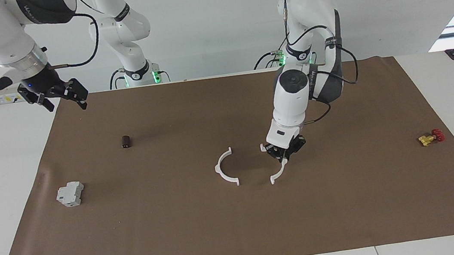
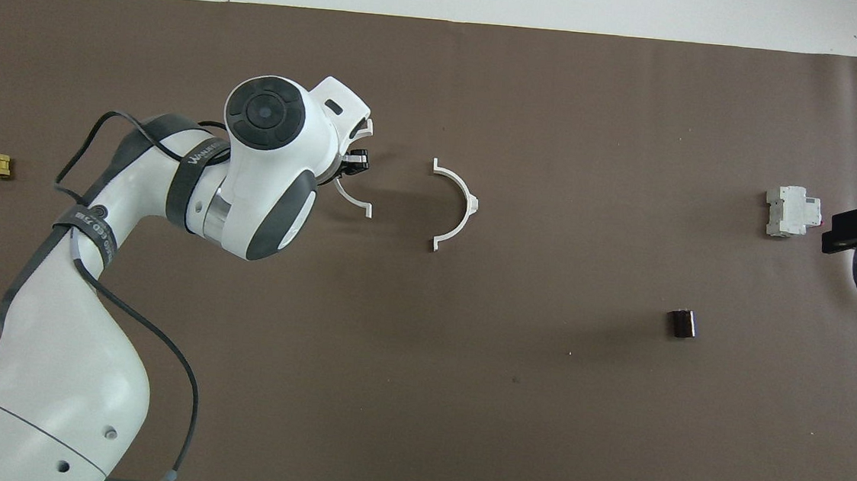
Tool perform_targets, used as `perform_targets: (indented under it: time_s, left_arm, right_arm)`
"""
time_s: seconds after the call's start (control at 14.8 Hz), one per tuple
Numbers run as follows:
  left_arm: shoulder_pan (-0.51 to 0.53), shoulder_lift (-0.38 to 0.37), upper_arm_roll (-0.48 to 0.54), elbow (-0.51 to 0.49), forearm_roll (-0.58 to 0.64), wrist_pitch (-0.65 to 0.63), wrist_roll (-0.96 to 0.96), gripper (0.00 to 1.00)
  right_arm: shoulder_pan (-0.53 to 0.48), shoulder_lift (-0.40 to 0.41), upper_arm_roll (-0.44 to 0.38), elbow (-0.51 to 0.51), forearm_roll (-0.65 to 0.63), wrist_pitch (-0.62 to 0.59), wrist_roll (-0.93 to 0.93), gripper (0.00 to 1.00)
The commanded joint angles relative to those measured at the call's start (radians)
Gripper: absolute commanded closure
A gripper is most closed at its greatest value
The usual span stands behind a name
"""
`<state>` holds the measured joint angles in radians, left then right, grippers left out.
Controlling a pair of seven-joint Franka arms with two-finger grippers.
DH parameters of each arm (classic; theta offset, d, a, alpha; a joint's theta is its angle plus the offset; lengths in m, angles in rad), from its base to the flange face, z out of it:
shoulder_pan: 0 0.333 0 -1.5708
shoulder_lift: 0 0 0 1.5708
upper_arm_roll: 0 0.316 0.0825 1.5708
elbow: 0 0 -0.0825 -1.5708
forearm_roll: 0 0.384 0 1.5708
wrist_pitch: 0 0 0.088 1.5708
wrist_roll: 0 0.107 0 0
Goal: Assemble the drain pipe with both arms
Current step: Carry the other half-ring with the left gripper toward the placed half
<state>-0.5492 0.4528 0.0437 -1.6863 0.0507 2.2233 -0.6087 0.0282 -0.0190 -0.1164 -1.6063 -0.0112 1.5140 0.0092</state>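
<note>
Left jaws [image 1: 283,155] clamp one pipe half [image 1: 277,175] beside its mate [image 1: 225,172].

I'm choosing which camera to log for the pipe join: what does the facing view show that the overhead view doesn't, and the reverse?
Only the facing view shows both arm bases, the whole right tool held open over the mat's edge, and the left tool shut on the held half-ring. Only the overhead view shows the two arcs' open sides facing each other in plan, though the left arm hides part of the held piece. Both show the lying half-ring, grey block, dark cylinder and the small red-and-yellow valve.
</note>
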Motion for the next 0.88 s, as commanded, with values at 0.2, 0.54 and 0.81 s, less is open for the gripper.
perform_targets:
  time_s: [0.2,0.54,0.81]
  left_arm:
    - [-0.061,0.053,0.018,0.057,0.018,-0.028,-0.051,1.00]
    - [-0.098,0.058,0.016,0.054,0.043,-0.014,-0.083,1.00]
    - [-0.118,0.057,0.016,0.018,0.051,0.019,-0.085,1.00]
  right_arm:
    - [0.006,0.002,-0.008,0.005,-0.006,-0.015,-0.026,0.00]
    - [0.007,0.002,-0.009,0.005,-0.004,-0.024,-0.025,0.00]
    - [0.007,-0.003,-0.008,0.003,-0.006,-0.029,-0.029,0.00]
